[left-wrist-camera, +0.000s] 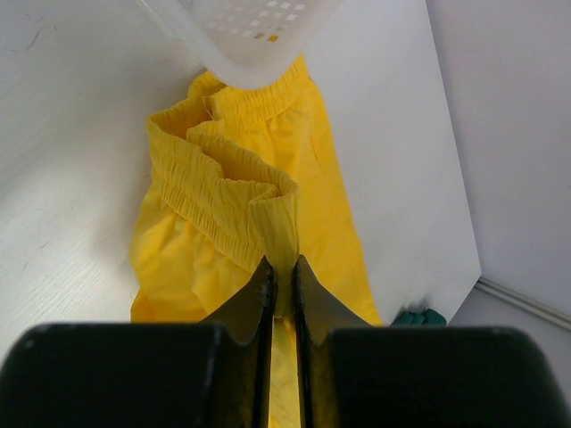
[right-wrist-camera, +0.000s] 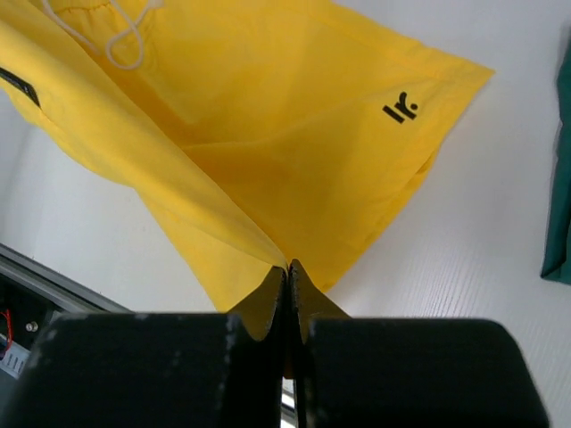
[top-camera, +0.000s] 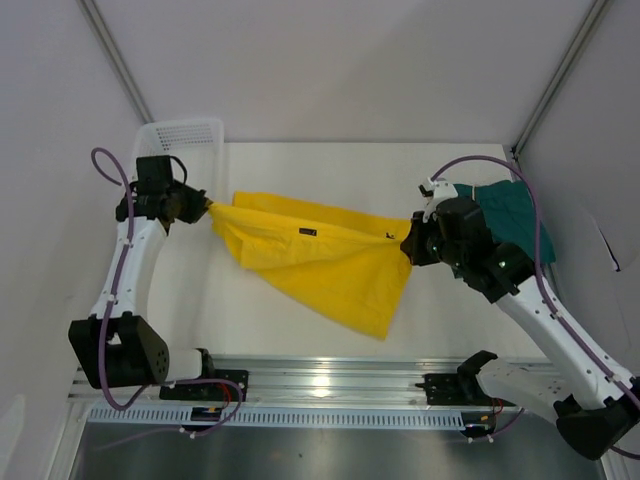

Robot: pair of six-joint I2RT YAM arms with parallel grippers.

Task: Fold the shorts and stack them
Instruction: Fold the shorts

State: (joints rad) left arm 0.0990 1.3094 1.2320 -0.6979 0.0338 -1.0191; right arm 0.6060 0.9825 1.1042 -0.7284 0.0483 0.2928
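The yellow shorts (top-camera: 320,255) hang stretched between both grippers above the table. My left gripper (top-camera: 205,208) is shut on the elastic waistband (left-wrist-camera: 223,192) at the left end. My right gripper (top-camera: 410,240) is shut on a thin edge of the yellow cloth (right-wrist-camera: 268,160) at the right end; a small black logo (right-wrist-camera: 401,107) shows on the leg. The dark teal-green shorts (top-camera: 515,220) lie on the table at the far right, partly hidden behind my right arm; an edge shows in the right wrist view (right-wrist-camera: 560,178).
A white mesh basket (top-camera: 180,135) stands at the back left corner, just behind my left gripper; its rim shows in the left wrist view (left-wrist-camera: 259,36). White walls close in the table on both sides. A metal rail (top-camera: 330,380) runs along the near edge.
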